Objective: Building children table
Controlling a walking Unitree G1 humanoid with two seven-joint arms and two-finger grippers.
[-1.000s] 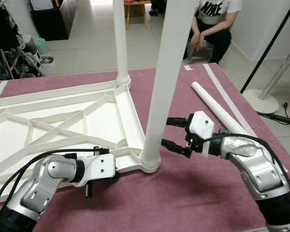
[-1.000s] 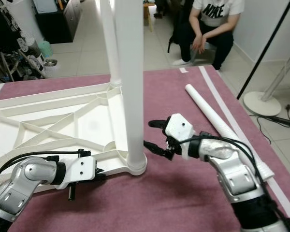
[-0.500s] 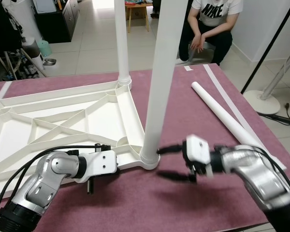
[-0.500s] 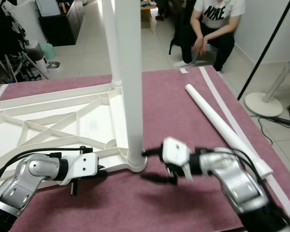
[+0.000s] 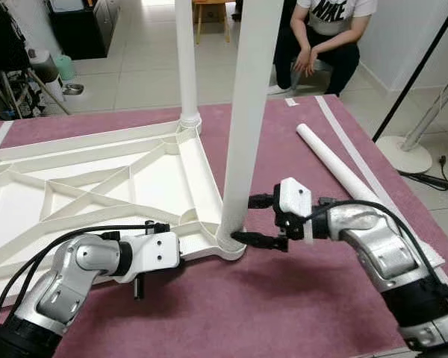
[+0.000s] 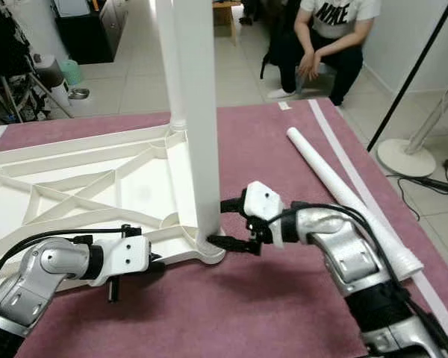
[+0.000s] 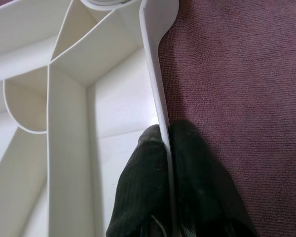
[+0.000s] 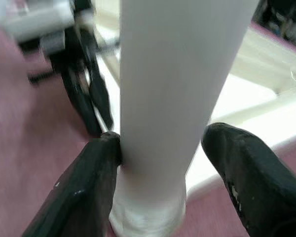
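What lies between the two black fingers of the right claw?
The lower end of the upright white plastic table leg stands between the right claw's open fingers, as the right wrist view shows.

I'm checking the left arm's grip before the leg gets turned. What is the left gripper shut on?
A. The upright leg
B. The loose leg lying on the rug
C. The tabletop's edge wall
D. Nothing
C: the left gripper has its fingers pinched on either side of the tabletop's thin edge wall.
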